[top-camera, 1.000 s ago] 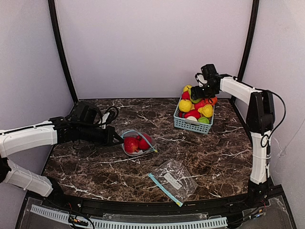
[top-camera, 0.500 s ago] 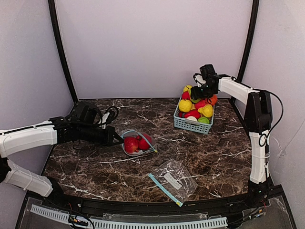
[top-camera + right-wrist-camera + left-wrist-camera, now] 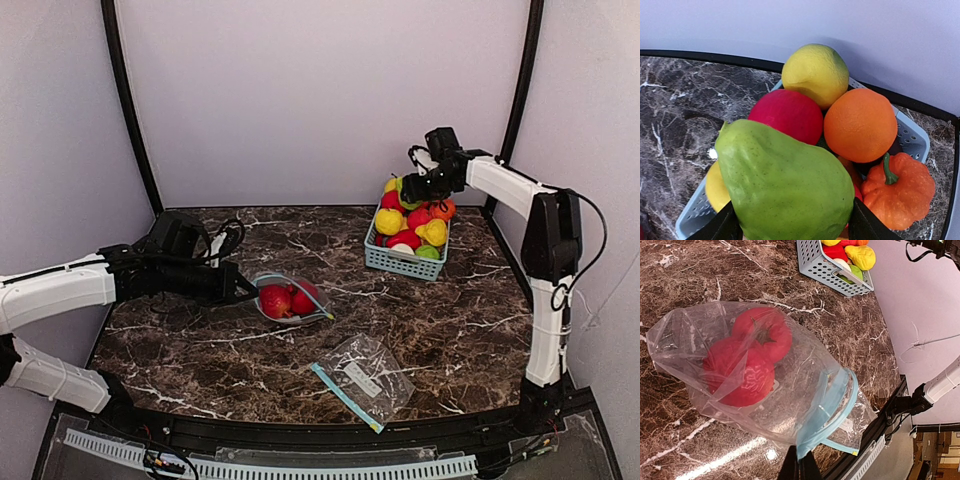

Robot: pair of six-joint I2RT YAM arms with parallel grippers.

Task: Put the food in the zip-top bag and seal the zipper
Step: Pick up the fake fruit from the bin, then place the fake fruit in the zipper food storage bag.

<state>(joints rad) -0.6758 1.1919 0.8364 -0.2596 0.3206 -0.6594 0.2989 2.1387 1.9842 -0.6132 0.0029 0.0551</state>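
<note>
Dark veined marble table (image 3: 450, 330) carries everything. Light-blue slatted plastic basket (image 3: 400, 262) sits at the back, right of centre, heaped with glossy toy fruits. Clear zip-top bag with blue zipper (image 3: 832, 400) lies left of centre with its mouth gaping. Inside are two red toy fruits (image 3: 757, 335), touching each other. Second clear zip-top bag (image 3: 372, 372) lies flat near the front edge, well apart from the first.

Green toy pear (image 3: 785, 185) is over the basket pile, held by the right gripper (image 3: 790, 227). A black finger presses each side of it, jaws fairly wide and closed around the pear. Cannot tell if the pear is clear of the fruits under it. Behind it in the basket are a yellow toy lemon (image 3: 815, 72), a red round toy fruit (image 3: 787, 115), a round orange toy fruit (image 3: 860, 125) and a small orange toy pumpkin (image 3: 900, 192) with a green stem. The lemon, red fruit and orange touch one another.

Left gripper (image 3: 799, 467) has its jaws fully together, pinching the blue zipper rim of the gaping bag. That bag rests on the table, with the basket well apart from it.
</note>
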